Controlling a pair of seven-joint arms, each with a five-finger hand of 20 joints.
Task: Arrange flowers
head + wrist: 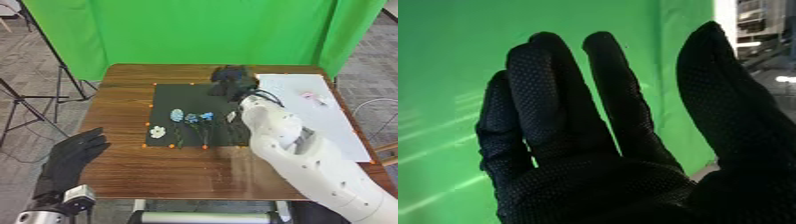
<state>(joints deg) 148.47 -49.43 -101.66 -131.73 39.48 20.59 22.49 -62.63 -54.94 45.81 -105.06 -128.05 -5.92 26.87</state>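
In the head view my right hand (pixel 233 82) is over the upper right part of the black mat (pixel 182 93). The right wrist view has this hand (pixel 589 175) with straight fingers, the thumb held apart and nothing in its grasp. Blue flowers (pixel 177 115) lie in a row on the mat, their stems pointing toward the near edge, with a white flower (pixel 158 132) at their left. A pale flower (pixel 231 117) lies close to my right wrist. On the white sheet (pixel 289 90) rests a pinkish flower (pixel 308 95). My left hand (pixel 73 155) is open by the table's left edge.
The brown wooden table (pixel 124 170) carries both mats, with small orange markers (pixel 205 147) along their edges. A green curtain (pixel 213 30) hangs behind it. Black tripod stands (pixel 62 85) are at the left. My right arm lies across the white sheet's left side.
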